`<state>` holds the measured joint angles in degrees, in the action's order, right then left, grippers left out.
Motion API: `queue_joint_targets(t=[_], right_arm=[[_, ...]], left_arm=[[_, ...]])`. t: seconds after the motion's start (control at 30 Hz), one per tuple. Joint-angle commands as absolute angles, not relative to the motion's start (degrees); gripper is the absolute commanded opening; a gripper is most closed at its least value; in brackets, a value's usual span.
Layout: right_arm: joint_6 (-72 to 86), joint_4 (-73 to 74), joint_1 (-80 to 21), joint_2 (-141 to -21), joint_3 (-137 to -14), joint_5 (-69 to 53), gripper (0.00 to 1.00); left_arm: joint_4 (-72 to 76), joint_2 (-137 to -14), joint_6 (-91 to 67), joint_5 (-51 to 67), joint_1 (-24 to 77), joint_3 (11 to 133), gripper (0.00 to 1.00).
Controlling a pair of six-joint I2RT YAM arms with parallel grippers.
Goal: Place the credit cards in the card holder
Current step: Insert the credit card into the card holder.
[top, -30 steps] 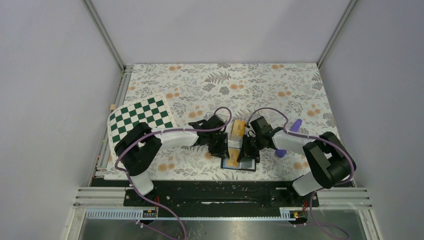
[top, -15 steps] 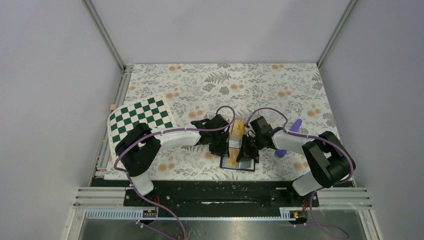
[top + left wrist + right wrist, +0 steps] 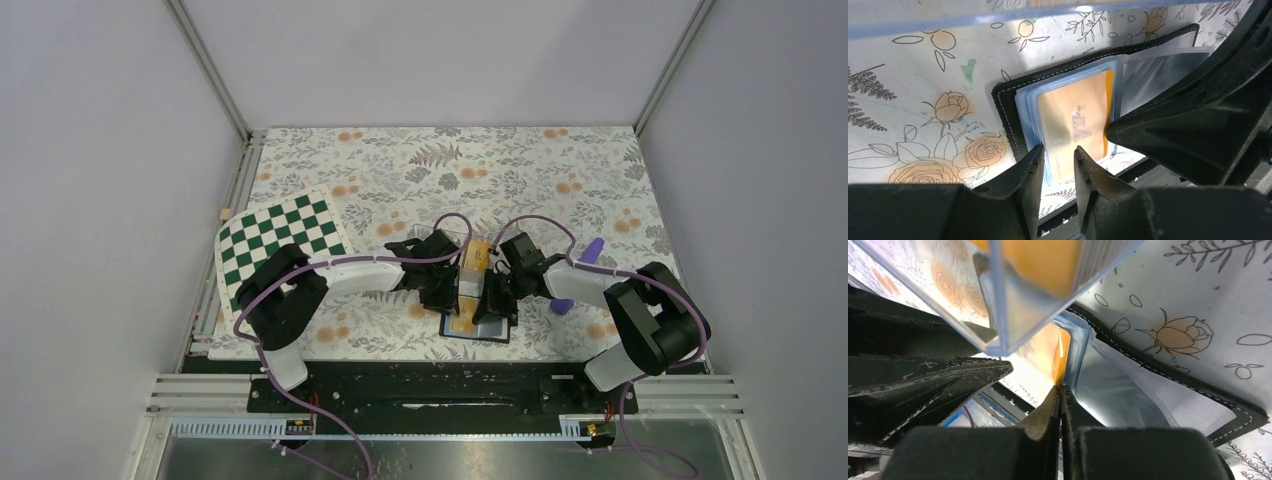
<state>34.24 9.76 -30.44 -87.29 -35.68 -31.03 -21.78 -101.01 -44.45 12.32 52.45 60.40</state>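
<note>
The black card holder [image 3: 497, 329] lies open on the floral mat, near the front edge. An orange-yellow credit card [image 3: 464, 322] sits partly in its left pale blue-grey pocket. In the left wrist view the card [image 3: 1075, 117] lies flat in the pocket of the holder [image 3: 1005, 112]. My left gripper [image 3: 1058, 155] stands just above the card's near edge, its jaws slightly apart and empty. In the right wrist view my right gripper [image 3: 1060, 390] is shut on the card's edge [image 3: 1059, 355], over the open holder [image 3: 1168, 376]. Both grippers [image 3: 447, 293] [image 3: 493, 300] meet over the holder.
A clear plastic box [image 3: 472, 262] with more orange cards stands just behind the holder. A purple cylinder [image 3: 594, 249] lies to the right. A green checkered board [image 3: 280, 240] lies at the left. The table's front rail is close.
My left gripper has edged slightly towards the holder. The right gripper and the card have hardly moved.
</note>
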Motion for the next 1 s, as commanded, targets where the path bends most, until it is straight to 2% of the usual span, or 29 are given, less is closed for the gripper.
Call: queue_joint_targets(t=[0.0,0.3,0.6,0.97], right_arm=[[34.4,9.1,-30.8,-88.3,-36.0,-32.8,0.00],[34.3,9.1,-30.8,-88.4,-36.1,-33.1,0.00],[34.3,9.1,-30.9,-88.3,-36.1,-33.2,0.00],[34.7,9.1,-30.8,-87.4,-36.0,-33.3,0.00]], left_arm=[[-19.6,-102.0,-44.3,13.1,52.7,60.7,0.30],[-22.0,-102.5,-43.7,12.1,53.1,61.9,0.34],[-15.4,-100.3,-45.5,17.5,53.4,60.7,0.27],[-12.6,-96.3,-46.5,21.2,53.4,60.3,0.26]])
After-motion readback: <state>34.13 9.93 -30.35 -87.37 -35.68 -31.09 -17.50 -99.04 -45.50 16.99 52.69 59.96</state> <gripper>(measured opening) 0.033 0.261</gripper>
